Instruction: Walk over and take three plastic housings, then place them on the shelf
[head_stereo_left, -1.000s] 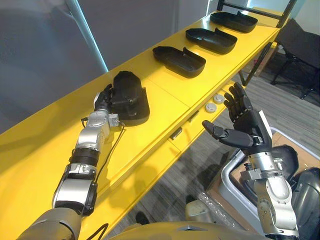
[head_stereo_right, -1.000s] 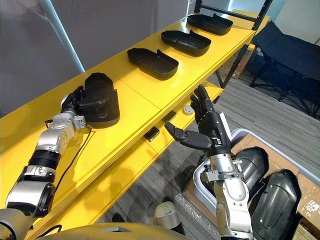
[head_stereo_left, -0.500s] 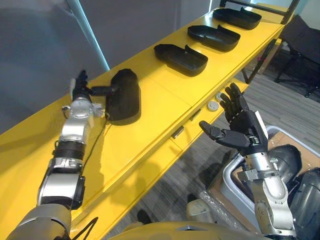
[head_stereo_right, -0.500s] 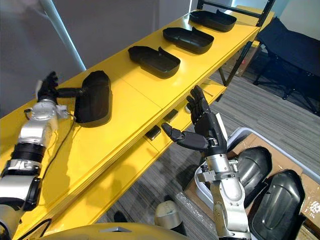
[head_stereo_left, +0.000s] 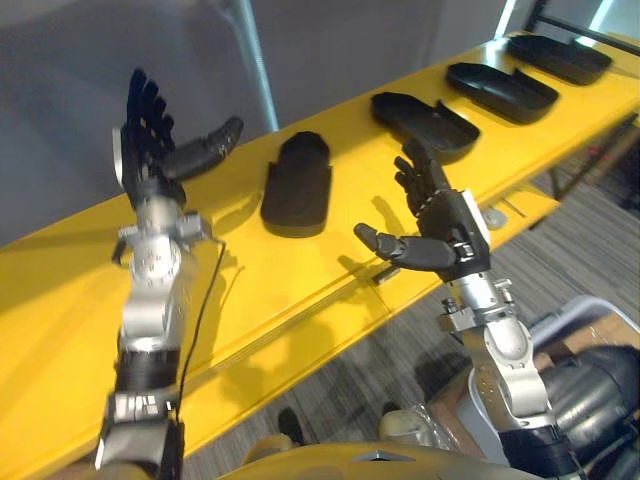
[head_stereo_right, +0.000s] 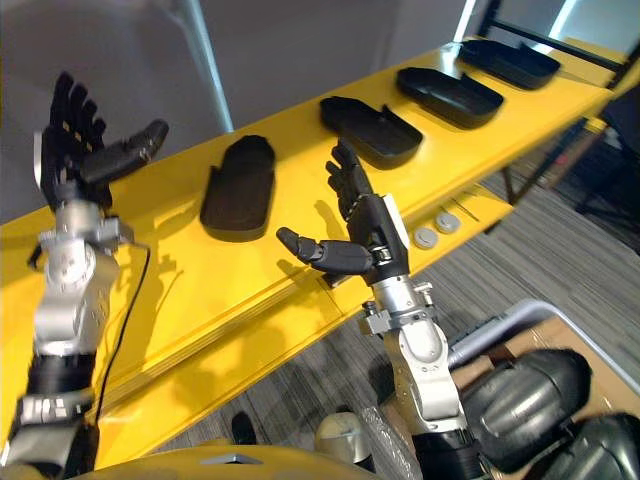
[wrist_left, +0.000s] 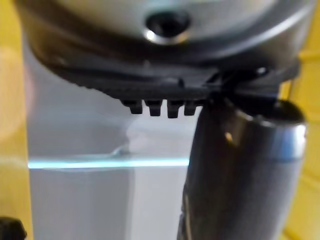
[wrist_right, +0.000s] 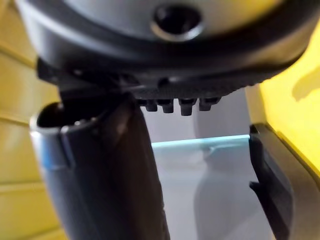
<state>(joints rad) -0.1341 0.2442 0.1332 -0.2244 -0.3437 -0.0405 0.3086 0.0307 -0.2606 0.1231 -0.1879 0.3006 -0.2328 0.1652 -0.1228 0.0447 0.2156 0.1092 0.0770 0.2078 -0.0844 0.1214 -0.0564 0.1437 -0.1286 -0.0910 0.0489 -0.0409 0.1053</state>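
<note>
Several black plastic housings lie in a row on the yellow shelf (head_stereo_left: 300, 270). The nearest housing (head_stereo_left: 297, 184) lies hollow side up, apart from both hands. Further along lie a second housing (head_stereo_left: 425, 124) and a third housing (head_stereo_left: 500, 91), hollow side up, with one more housing (head_stereo_left: 560, 58) at the far end. My left hand (head_stereo_left: 150, 150) is raised above the shelf's near part, open with fingers straight, holding nothing. My right hand (head_stereo_left: 435, 222) is open too, in front of the shelf's edge, palm turned to the left and empty.
A grey bin (head_stereo_right: 500, 335) with more dark housings (head_stereo_right: 520, 390) stands on the floor at the lower right. A grey wall with a light strip (head_stereo_left: 255, 70) runs behind the shelf. Two small round discs (head_stereo_right: 436, 229) lie on the lower ledge.
My left hand let go of the nearest housing, which now lies on the shelf, and rose up and away from it. The camera has swung, shifting the whole scene to the right.
</note>
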